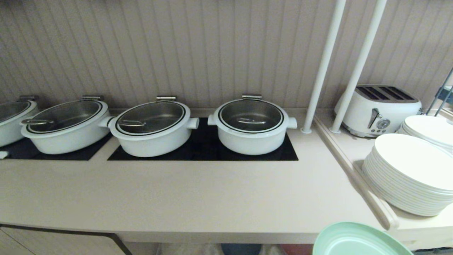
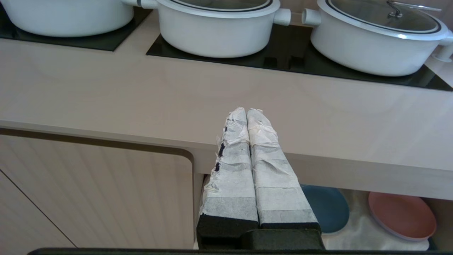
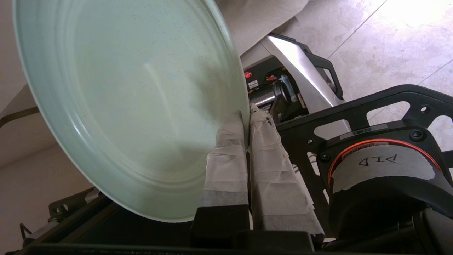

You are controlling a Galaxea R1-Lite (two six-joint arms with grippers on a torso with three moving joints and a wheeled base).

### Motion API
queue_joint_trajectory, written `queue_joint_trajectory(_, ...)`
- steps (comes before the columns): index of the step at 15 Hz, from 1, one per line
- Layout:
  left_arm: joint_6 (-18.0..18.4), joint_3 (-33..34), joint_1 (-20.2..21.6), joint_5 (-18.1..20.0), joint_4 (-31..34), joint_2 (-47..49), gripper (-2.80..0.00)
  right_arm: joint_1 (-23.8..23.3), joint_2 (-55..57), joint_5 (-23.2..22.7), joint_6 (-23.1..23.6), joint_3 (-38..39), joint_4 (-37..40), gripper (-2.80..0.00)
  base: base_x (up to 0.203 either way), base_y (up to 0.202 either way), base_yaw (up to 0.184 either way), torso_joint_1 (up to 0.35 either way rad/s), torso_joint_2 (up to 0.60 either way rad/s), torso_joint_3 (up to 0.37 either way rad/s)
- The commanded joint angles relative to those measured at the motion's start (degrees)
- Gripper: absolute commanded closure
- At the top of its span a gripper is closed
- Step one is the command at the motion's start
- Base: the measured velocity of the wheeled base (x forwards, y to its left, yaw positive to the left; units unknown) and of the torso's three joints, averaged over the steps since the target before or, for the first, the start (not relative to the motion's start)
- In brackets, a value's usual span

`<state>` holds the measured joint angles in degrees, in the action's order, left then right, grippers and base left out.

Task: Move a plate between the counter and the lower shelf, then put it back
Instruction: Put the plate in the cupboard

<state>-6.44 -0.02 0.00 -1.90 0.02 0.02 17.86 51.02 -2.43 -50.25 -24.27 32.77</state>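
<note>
From the head view, the counter runs across the frame with three full white pots and part of a fourth sitting on the black hob panels, a white toaster and stacks of white plates on the ledge to the right, and two white poles rising beside them. The mint-green plate shows only as an arc at the bottom edge, in front of and below the counter's front edge, off any surface; neither arm can be seen here. In the left wrist view, the left gripper hangs in front of the counter edge with its taped fingers pressed together and nothing between them; under the slab the lower shelf holds a blue plate and a pink plate on pale cloth. In the right wrist view, the right gripper pinches the rim of the mint-green plate between its taped fingers, clamped tight on the edge, with the plate standing steeply tilted, its face broadly in view of this camera. Behind it lie the robot's base and a tiled floor; how high the plate is above the shelf is hard to judge from here.
</note>
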Motion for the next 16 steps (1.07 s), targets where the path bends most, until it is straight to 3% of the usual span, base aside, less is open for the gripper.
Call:
queue_joint_trajectory(1,-0.07,0.02,0.0,-0.03,-0.02,-0.02,0.0,-0.02,0.11,-0.04,-0.29,0.1,0.19,0.0,0.0,0.0,0.0,0.0,0.0,0.0)
queue_joint_trajectory(16,-0.07,-0.02,0.0,-0.03,-0.02,-0.02,0.0,-0.72,-1.1,0.05,-0.29,0.18,0.72,0.0,0.0,0.0,0.0,0.0,0.0,0.0)
